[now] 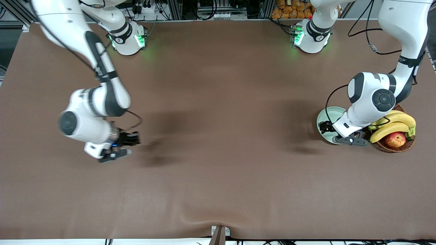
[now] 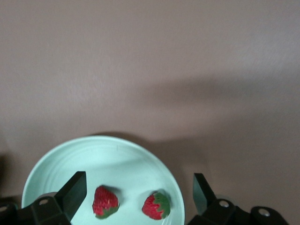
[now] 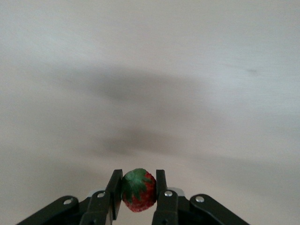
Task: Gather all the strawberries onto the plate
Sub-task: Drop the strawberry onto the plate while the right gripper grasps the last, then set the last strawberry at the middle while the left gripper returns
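The pale mint-green plate (image 1: 327, 114) (image 2: 93, 146) lies at the left arm's end of the table. Two strawberries (image 2: 105, 202) (image 2: 156, 205) rest in it, side by side and apart. My left gripper (image 1: 326, 127) (image 2: 139, 183) hangs open just above the plate, its fingers either side of the two berries and touching neither. A third strawberry (image 3: 138, 190), green cap showing, is pinched between the fingers of my right gripper (image 3: 138, 174). That right gripper (image 1: 135, 139) is held above bare brown table toward the right arm's end. The front view hides this berry.
A brown wicker basket (image 1: 391, 147) stands right beside the plate, holding bananas (image 1: 395, 123) and a red-yellow apple (image 1: 395, 139). The left arm's wrist hangs over the gap between plate and basket. A metal bracket (image 1: 219, 234) sits at the table's edge nearest the front camera.
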